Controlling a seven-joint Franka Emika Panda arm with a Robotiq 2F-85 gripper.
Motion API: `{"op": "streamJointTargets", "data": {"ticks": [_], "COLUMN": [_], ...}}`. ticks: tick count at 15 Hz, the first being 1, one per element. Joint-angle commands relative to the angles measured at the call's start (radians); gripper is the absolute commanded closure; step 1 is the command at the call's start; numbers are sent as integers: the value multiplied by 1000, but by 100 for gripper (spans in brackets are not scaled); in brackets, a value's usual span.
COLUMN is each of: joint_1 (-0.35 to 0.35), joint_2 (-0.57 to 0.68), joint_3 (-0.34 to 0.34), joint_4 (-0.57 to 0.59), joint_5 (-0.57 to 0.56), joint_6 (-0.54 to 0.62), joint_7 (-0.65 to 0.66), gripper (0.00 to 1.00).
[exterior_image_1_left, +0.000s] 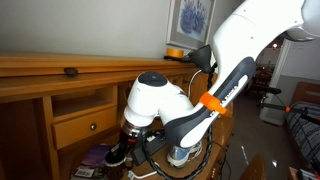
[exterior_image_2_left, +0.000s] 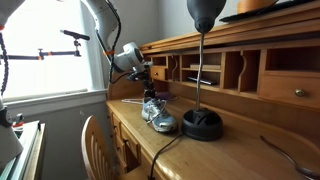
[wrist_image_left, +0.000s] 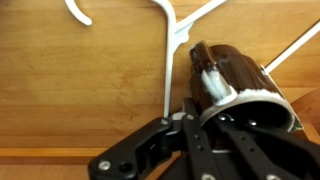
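Observation:
In the wrist view a brown mug (wrist_image_left: 235, 75) with a white rim and a partly white handle lies on the wooden desk top (wrist_image_left: 80, 90). My gripper (wrist_image_left: 205, 115) is shut on its wall, one finger outside the rim and the other inside the opening. In both exterior views the gripper (exterior_image_1_left: 135, 135) (exterior_image_2_left: 150, 90) points down at the desk over the mug. The dark mug (exterior_image_1_left: 118, 152) sits just below it. A light grey sneaker (exterior_image_2_left: 157, 115) stands beside it. The fingertips themselves are hidden in both exterior views.
A white hanger-like rod (wrist_image_left: 170, 50) lies on the desk next to the mug. A black lamp (exterior_image_2_left: 202, 120) stands close to the sneaker. The desk hutch with cubbies (exterior_image_2_left: 240, 70) rises behind. A drawer (exterior_image_1_left: 85, 125), an orange bowl (exterior_image_1_left: 175, 51) and a chair (exterior_image_2_left: 95, 140) are nearby.

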Motion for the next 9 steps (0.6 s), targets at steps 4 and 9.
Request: {"op": "streamJointTargets", "data": {"ticks": [4,9], "joint_1": [-65,-99], "joint_2": [-186,-370], "joint_3": [57,57], "joint_4": [-175,-338], "joint_5": [94,130], "joint_6": [-6,-50], "joint_7": [-6,2], "gripper": [98,98]}}
